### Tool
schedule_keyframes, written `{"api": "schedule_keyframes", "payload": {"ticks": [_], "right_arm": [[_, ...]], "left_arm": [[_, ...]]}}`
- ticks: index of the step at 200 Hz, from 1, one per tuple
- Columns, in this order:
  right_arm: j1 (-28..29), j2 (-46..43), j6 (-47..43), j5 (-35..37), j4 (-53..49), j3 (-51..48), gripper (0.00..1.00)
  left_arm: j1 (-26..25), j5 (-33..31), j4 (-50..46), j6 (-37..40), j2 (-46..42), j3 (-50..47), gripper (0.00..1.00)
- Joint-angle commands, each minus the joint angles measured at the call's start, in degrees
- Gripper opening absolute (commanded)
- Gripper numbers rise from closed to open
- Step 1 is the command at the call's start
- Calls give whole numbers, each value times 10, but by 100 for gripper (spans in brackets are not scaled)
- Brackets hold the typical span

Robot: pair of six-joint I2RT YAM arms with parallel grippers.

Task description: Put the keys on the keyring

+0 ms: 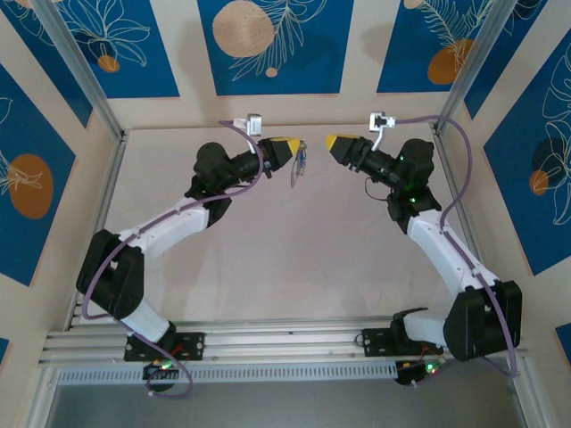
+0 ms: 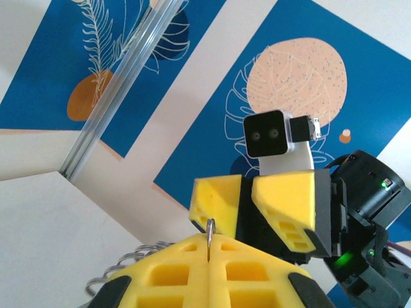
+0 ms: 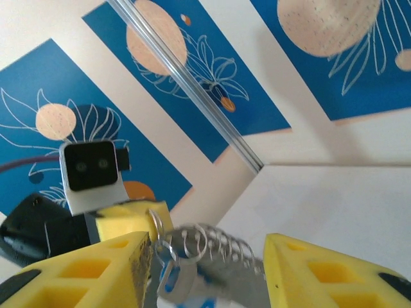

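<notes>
The key (image 3: 200,296), with only its blue head clear, hung low between the fingers of the right pincer (image 1: 337,143), against the grey body of the keyring (image 3: 185,274). Whether it was already threaded on could not be told. The keyring's coiled strip (image 3: 215,244) ran across just above it, closer to the right pincer's left finger than to its right one. A thin wire ring (image 2: 210,226) stood at the top of the bundle, and the left pincer (image 1: 287,152) had its fingers pressed together on it, at their very tips. The right pincer was spread and held nothing. Whether either finger touched the bundle could not be made out.

The main risk, as I judged it, was the hold itself. All the hanging metal depended on a narrow pinch on thin wire, so any nudge from the right pincer could have twisted the ring in the pads or slid it out. The bundle would then have dropped to the tabletop (image 1: 294,267) well below both pincers, and it would have needed picking up again.

A second risk was a wrong catch. If the right pincer had closed where it stood, it would more likely have met the coil or the grey loop than the small key, and the loose parts could have swung aside.

The two pincers' tips were also near each other, head on, so a small overshoot forward could have knocked yellow finger against yellow finger and shaken the ring loose.
</notes>
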Motion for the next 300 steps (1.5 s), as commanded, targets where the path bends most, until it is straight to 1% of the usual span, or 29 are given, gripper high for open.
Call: {"api": "schedule_keyframes", "payload": {"ticks": [1,58,94,134,161,198,227,238,275,278,293,294,296,300], "right_arm": [[12,29,58,-7,87,27,51],[45,79,84,-6,155,41,50],[54,77,82,-12,166,31,49],[61,74,85,-13,172,11,44],[67,73,86,-14,174,2,39],[70,73,88,-17,178,-3,26],[70,72,86,-23,177,-3,6],[70,71,85,-26,177,-3,0],[62,67,73,-33,158,0,0],[61,66,70,-34,153,2,0],[47,64,56,-49,126,12,0],[45,64,56,-50,124,13,0],[43,64,54,-53,121,15,0],[38,64,51,-59,115,17,0]], "left_arm": [[-15,-37,71,-24,-19,-4,0],[-28,-55,73,-21,-19,-7,0],[-31,-55,70,-15,-19,-8,0],[-31,-54,64,-10,-18,-5,0],[-31,-52,63,-8,-17,-2,0],[-32,-50,63,-8,-17,-1,0],[-32,-48,61,-6,-18,0,0],[-32,-49,62,-5,-18,0,0],[-32,-43,51,6,-22,3,0],[-31,-42,48,10,-23,4,2],[-27,-34,27,32,-34,3,26],[-25,-33,25,34,-35,4,26],[-24,-33,20,37,-37,4,29],[-22,-32,10,43,-40,5,33]]}}
